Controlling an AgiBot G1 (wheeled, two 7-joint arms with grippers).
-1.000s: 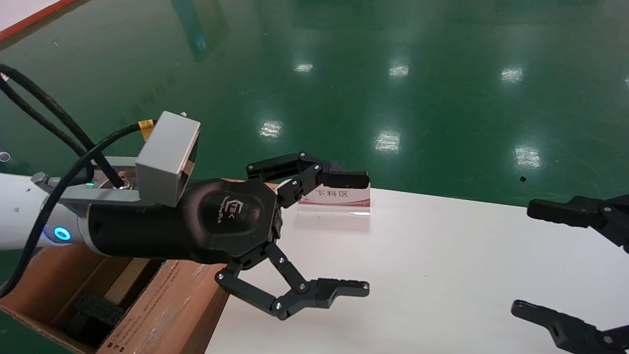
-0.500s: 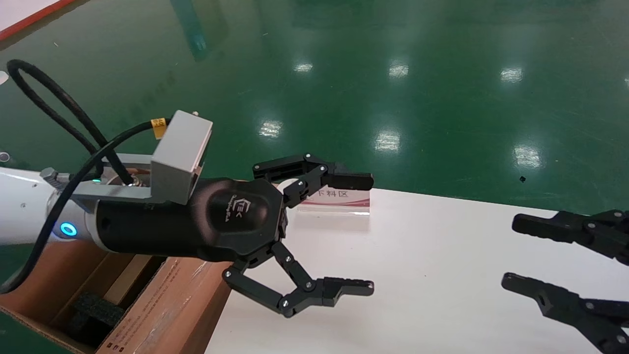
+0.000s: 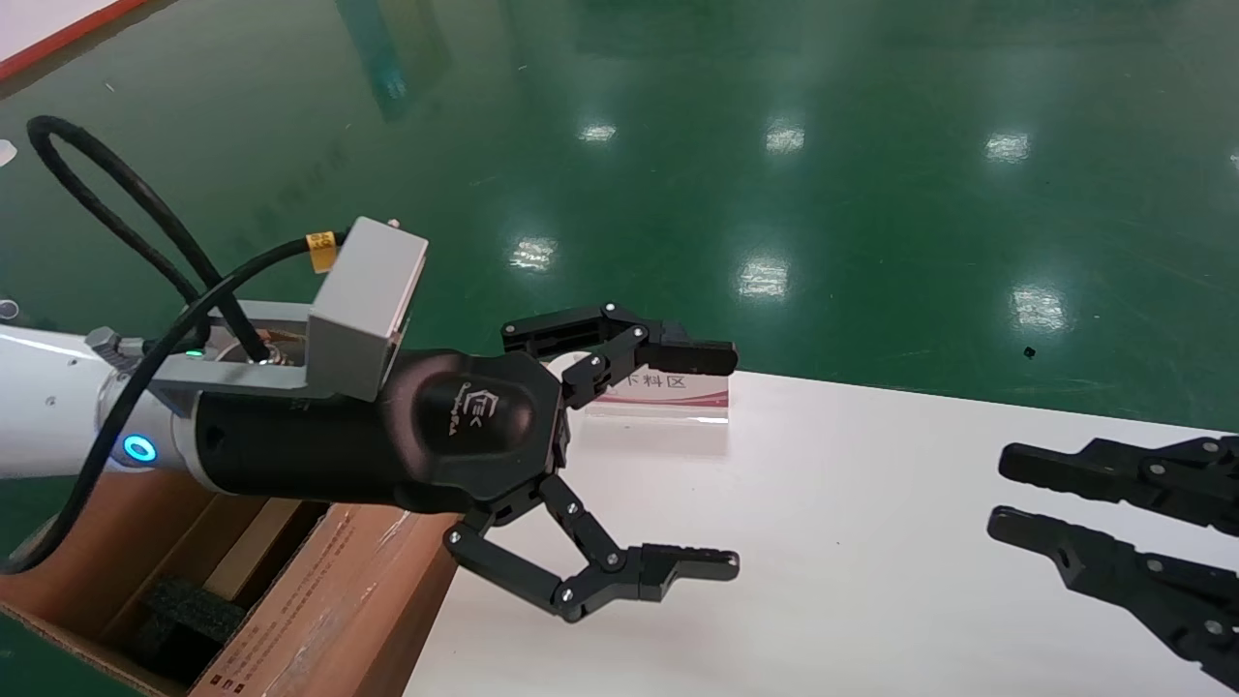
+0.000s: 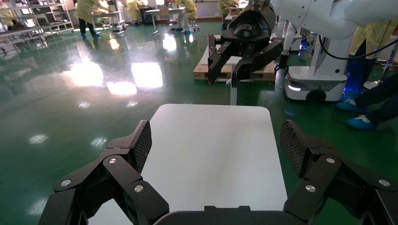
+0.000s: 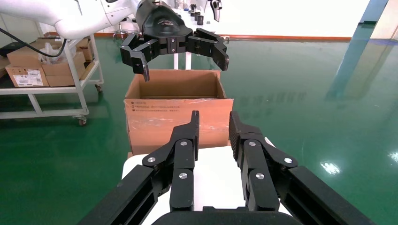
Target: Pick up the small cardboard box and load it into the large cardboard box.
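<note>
Although the long brown corrugated large cardboard box [image 3: 319, 600] is seen open at seven o'clock, the small cardboard box is nowhere shown, so loading is judged unstarted. Nothing is held: left gripper [image 3: 721, 460] spread wide, right gripper [image 3: 1002, 494] nearly closed.

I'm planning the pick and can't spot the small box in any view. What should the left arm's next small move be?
Probably pause and search rather than reach. The left gripper hangs open over the white table beside the large cardboard box, the right gripper hovers opposite, and no small box shows for either to grasp.
</note>
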